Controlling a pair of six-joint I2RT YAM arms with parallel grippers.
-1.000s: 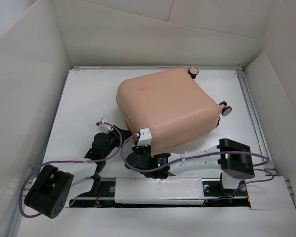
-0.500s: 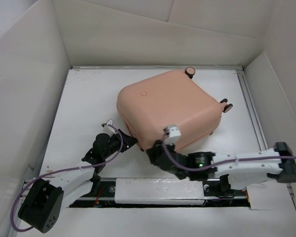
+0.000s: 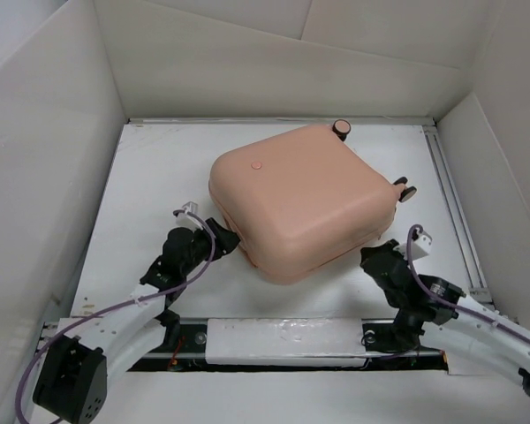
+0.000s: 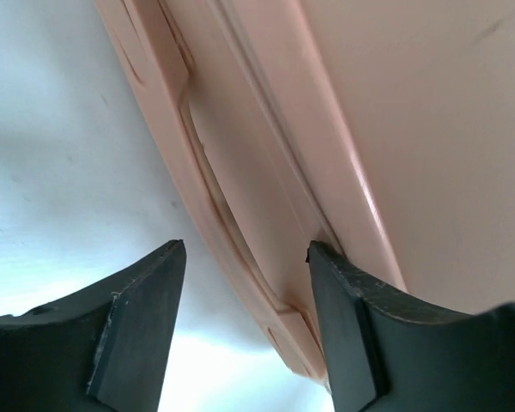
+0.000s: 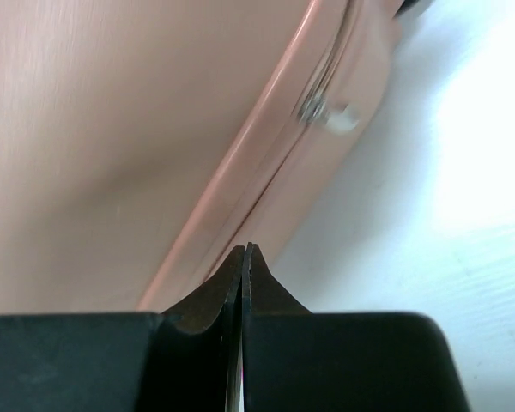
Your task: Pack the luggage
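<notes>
Luggage (image 3: 296,199) flat | left claw (image 4: 245,249) spread at its edge | right claw (image 5: 245,251) pinched together

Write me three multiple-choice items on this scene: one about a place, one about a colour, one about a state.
1. Where is the left hand relative to the suitcase?
A. on top of it
B. at its near left edge
C. beyond its far side

2. What colour is the suitcase's shell?
A. peach-pink
B. navy
C. green

3. What state is the right hand in?
A. wide open
B. shut on nothing
C. shut on a wheel

Answers:
1 B: the top view shows it at that edge.
2 A: the shell is peach-pink in every view.
3 B: its own camera shows it closed with nothing in it.
</notes>
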